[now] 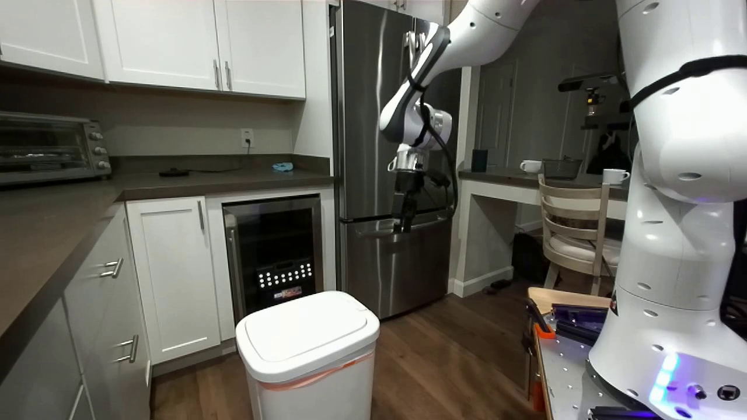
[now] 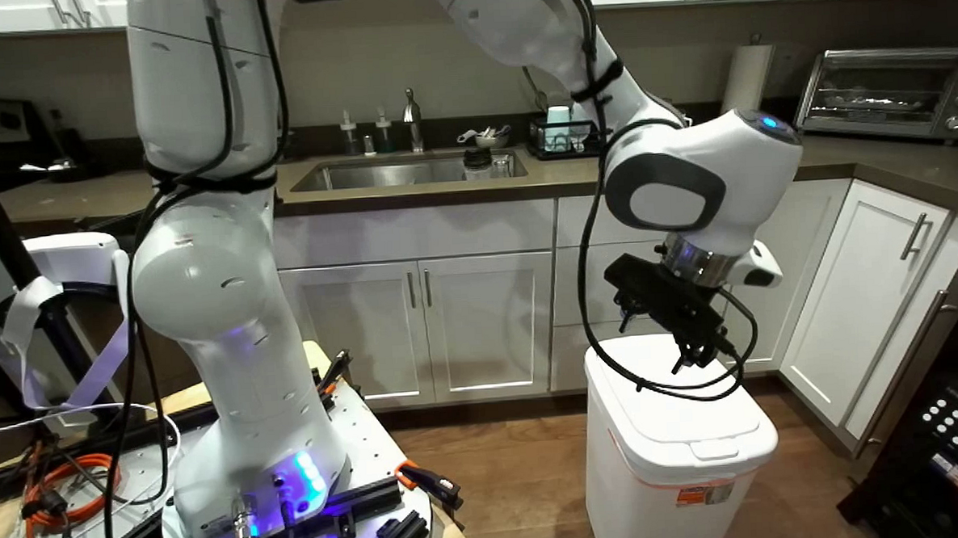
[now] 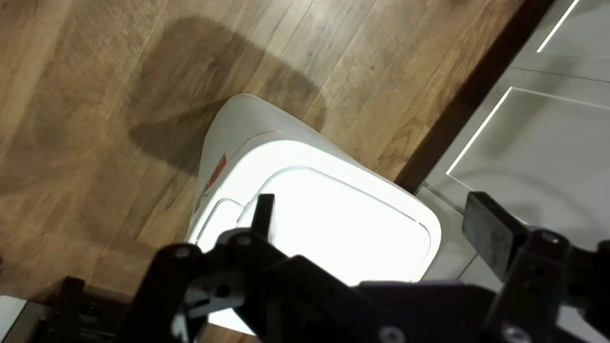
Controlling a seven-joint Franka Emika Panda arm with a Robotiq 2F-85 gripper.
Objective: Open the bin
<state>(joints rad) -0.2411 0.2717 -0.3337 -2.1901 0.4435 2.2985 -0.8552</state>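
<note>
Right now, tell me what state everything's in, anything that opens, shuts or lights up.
Bin: shut, standing upright.
Fingers: open, holding nothing.
Fridge: shut where visible.
Toaster oven: shut.
Glass-front cooler: appears shut.
Cabinet doors: shut where visible.
Drawers: shut where visible.
Base light: lit, bluish.
Wrist light: lit blue.

In a kitchen, a refrigerator (image 1: 370, 175) stands beside the counter (image 1: 61, 213) end, a sink (image 2: 390, 174) near the front edge.
</note>
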